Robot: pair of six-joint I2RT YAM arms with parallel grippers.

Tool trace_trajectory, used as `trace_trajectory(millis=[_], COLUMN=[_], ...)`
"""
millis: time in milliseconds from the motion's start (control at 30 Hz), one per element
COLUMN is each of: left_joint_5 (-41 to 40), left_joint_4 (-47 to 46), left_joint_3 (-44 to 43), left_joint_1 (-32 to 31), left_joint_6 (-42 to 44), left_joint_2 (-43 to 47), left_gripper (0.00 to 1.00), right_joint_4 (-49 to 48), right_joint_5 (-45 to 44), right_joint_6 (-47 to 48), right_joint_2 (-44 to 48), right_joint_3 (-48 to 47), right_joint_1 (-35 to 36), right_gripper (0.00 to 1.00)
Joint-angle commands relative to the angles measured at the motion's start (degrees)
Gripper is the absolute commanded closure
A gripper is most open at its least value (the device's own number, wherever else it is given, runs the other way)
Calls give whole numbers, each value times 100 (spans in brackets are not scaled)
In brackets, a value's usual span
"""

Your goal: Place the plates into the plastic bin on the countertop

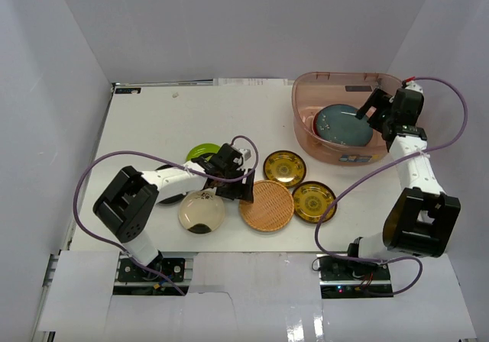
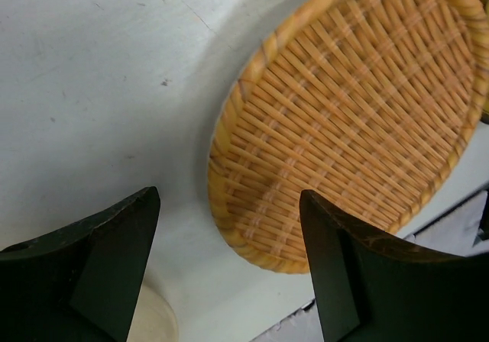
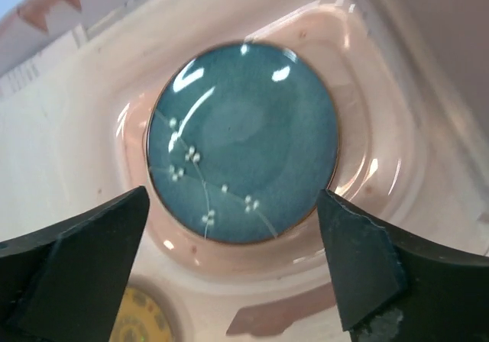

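Observation:
The plastic bin (image 1: pixel 336 75) stands at the back right of the countertop (image 1: pixel 168 120). A blue-grey plate (image 1: pixel 342 126) lies inside it, and it also shows in the right wrist view (image 3: pixel 243 140). My right gripper (image 1: pixel 373 107) hangs open and empty above that plate (image 3: pixel 233 243). My left gripper (image 1: pixel 233 180) is open and empty over the far-left rim of the woven tan plate (image 1: pixel 267 204), whose rim lies between the fingers (image 2: pixel 229 235). Two gold-brown plates (image 1: pixel 284 168) (image 1: pixel 313 201), a cream plate (image 1: pixel 202 211) and a lime green plate (image 1: pixel 200 152) lie on the countertop.
A black plate (image 1: pixel 170 198) is mostly hidden under my left arm. A reddish edge (image 1: pixel 311 120) shows beside the blue-grey plate in the bin. White walls stand on three sides. The woven plate (image 2: pixel 359 105) reaches close to the countertop's front edge.

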State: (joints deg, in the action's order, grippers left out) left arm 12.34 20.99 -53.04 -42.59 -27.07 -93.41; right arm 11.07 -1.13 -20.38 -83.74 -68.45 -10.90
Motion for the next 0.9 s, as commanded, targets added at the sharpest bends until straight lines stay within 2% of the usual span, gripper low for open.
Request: trace_trajectory(millis=[0, 33, 100, 133, 200, 233, 267, 300, 333, 433, 500, 667, 800, 867], left_joint_5=[-390, -373, -250, -215, -170, -179, -214, -223, -249, -241, -162, -21, 251, 392], left_joint_4=[-16, -34, -113, -139, -262, -289, -315, -324, -307, -306, -254, -52, 45, 89], left_joint_3=[-207, -207, -207, -181, -76, -49, -14, 21, 47, 109, 127, 127, -4, -84], left_joint_1=[-13, -13, -13, -13, -13, -13, -13, -13, -13, -4, -13, -4, -4, 5], left_joint_6=[-70, -79, -88, -131, -193, -220, -228, -229, -237, -229, -220, -202, -202, -202], left_joint_2=[-186, -265, -432, -450, -389, -354, -310, -223, -178, 119, 331, 1218, 1676, 1877], left_gripper=[17, 20, 28, 42, 59, 67, 85, 93, 99, 100, 100, 100, 100, 100], right_joint_4=[-315, -386, -492, -509, -518, -527, -518, -353, -247, 114, 255, 527, 896, 897], right_joint_5=[515, 560, 691, 762, 912, 938, 974, 991, 974, 965, 895, 561, 771, 955], right_joint_6=[8, -10, -71, -202, -378, -570, -668, -738, -791, -836, -853, -898, -626, -441], right_joint_2=[794, 1051, 1804, 2087, 2893, 3177, 3415, 3818, 3978, 4322, 4471, 4850, 4990, 5261], right_joint_3=[568, 882, 1226, 1681, 2227, 2813, 3089, 3309, 3651, 4101, 4444, 4823, 4561, 4411], right_joint_1=[166, 376, 640, 841, 1027, 1045, 1046, 1046, 1046, 1046, 1046, 1046, 1054, 1054], right_gripper=[1, 8, 40, 53, 58, 59, 59, 57, 46, 27, 23, 20, 24, 23])
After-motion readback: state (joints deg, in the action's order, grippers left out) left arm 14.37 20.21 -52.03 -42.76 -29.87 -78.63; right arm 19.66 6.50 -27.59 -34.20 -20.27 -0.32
